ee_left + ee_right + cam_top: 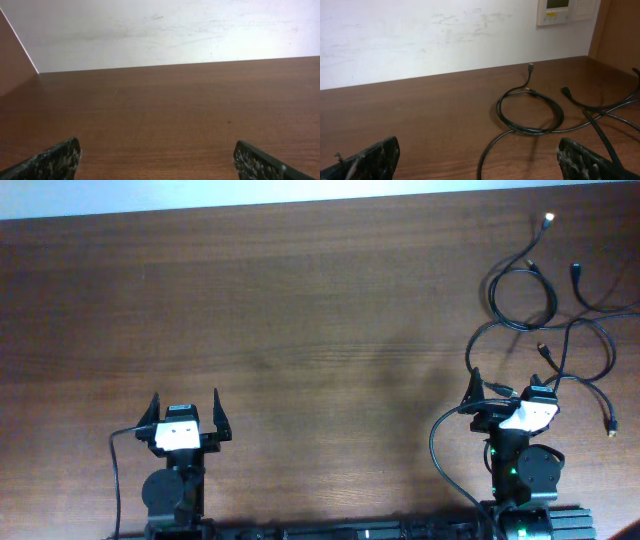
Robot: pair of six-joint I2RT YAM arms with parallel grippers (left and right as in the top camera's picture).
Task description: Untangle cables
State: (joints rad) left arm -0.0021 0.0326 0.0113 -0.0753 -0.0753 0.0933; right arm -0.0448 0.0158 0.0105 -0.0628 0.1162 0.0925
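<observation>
Left tool (186, 405) and right tool (478, 162) spread wide, empty; cables (532, 131) tangled ahead of right.

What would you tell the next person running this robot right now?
Left gripper: open, empty, over bare table, far from the work.
Right gripper: open, empty, at the near edge of the pile.
Cables: all on the right side, just ahead of the right gripper, looped and crossing each other.
Done: nothing that shows; no cable lies apart from the rest.
Left: the whole untangling. The right gripper looks best placed to start.
</observation>
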